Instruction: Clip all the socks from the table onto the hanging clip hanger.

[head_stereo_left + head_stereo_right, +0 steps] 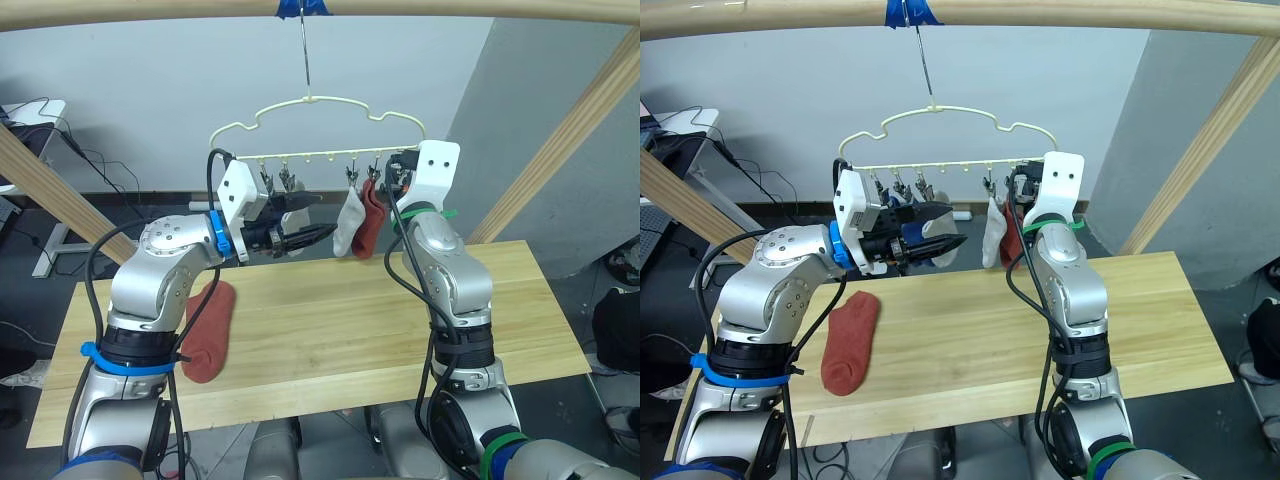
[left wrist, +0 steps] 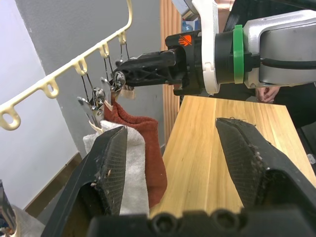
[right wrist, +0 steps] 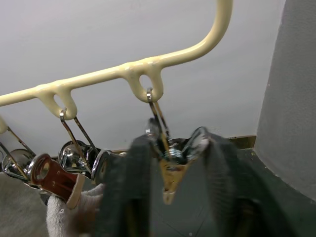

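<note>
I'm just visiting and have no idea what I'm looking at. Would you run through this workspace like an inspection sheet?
Surface: pale wooden table, mostly bare.
Job's things: one rust-red sock lies flat on the table at the robot's left. The clip hanger hangs from a wooden rail; a light grey sock and a second rust-red sock hang side by side from its clips.
Clutter: nothing seen on the table.
Grippers: left gripper open, holding nothing, raised near the hanger. Right gripper closed on the end clip of the hanger.
Cables: black cables run along both arms.
Surroundings: grey wall, slanted wooden beams, a side table with cables.
</note>
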